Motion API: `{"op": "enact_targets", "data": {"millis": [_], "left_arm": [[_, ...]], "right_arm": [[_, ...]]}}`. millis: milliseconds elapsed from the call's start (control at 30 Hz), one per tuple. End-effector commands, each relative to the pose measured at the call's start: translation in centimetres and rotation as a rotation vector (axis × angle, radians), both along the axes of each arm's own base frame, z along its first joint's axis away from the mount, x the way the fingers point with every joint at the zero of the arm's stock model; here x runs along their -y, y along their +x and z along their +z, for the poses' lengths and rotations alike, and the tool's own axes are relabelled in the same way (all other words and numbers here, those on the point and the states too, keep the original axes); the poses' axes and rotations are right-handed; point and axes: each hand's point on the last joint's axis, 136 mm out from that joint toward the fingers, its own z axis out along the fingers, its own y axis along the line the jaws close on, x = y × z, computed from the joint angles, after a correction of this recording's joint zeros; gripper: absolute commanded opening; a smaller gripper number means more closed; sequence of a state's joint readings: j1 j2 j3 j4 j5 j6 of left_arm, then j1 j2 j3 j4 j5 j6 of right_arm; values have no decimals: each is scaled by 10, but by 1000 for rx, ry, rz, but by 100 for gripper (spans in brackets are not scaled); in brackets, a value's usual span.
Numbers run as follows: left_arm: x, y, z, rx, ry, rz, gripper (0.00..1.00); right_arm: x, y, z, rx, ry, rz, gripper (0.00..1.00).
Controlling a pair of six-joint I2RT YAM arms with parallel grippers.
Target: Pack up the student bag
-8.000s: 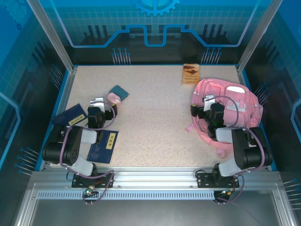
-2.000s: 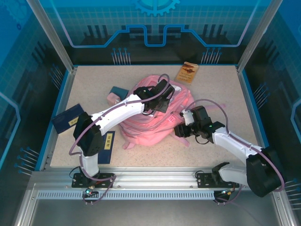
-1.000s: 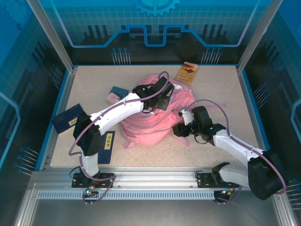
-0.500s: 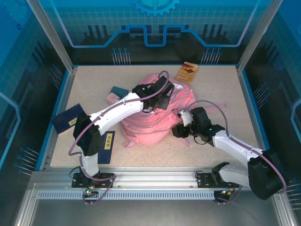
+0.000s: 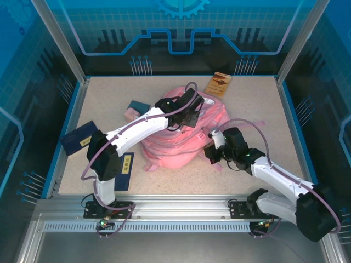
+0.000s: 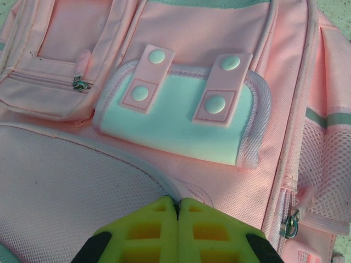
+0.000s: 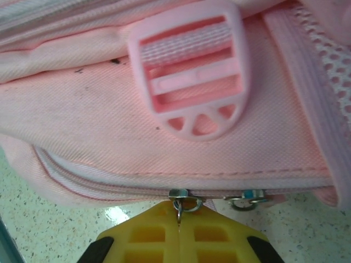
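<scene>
Sitting mid-table, the pink backpack [image 5: 164,148] lies front side up. The left gripper [image 6: 177,213] rests on its front panel just below the pale pocket flap [image 6: 181,129], fingers pressed flat together. The right gripper [image 7: 178,222] is at the bag's near-right edge, fingers clamped on a zip pull [image 7: 179,211].

No wording can be read. The two dark blue books [image 5: 80,137] [image 5: 125,170] on the worktop each carry a yellow label, its print too small to make out. The brown booklet [image 5: 218,84] bears dark, illegible markings.
</scene>
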State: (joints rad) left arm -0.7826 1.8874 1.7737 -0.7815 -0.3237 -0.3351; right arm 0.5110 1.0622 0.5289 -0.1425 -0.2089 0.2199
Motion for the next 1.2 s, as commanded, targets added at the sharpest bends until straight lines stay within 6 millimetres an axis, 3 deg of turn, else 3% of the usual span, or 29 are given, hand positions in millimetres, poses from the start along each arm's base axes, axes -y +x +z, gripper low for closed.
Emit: {"op": "enact_targets", "data": {"millis": [0, 167, 333, 467, 567, 767, 800, 867, 967, 1167], "left_arm": [[18, 14, 32, 65, -124, 18, 0], [25, 18, 30, 50, -166, 51, 0], [35, 26, 23, 40, -226, 97, 0], [39, 32, 20, 25, -277, 130, 0], [36, 34, 21, 16, -299, 134, 0], [25, 24, 16, -16, -316, 106, 0], [22, 21, 15, -23, -320, 104, 6], [16, 16, 16, -28, -328, 109, 21], [2, 10, 20, -27, -350, 128, 40], [-32, -20, 13, -38, -354, 172, 58]], "right_arm": [[-9, -13, -1, -6, 6, 49, 0], [-38, -33, 2, -2, 51, 159, 0], [-80, -55, 9, 27, 117, 291, 0], [-94, -57, 9, 19, 183, 287, 0], [-81, -49, 11, 17, 173, 185, 3], [-18, -31, 21, -78, 186, -156, 56], [-11, -32, 24, -118, 209, -189, 63], [1, -30, 29, -195, 244, -262, 69], [14, -27, 31, -314, 271, -369, 70], [8, -15, 29, -544, 385, -494, 73]]}}
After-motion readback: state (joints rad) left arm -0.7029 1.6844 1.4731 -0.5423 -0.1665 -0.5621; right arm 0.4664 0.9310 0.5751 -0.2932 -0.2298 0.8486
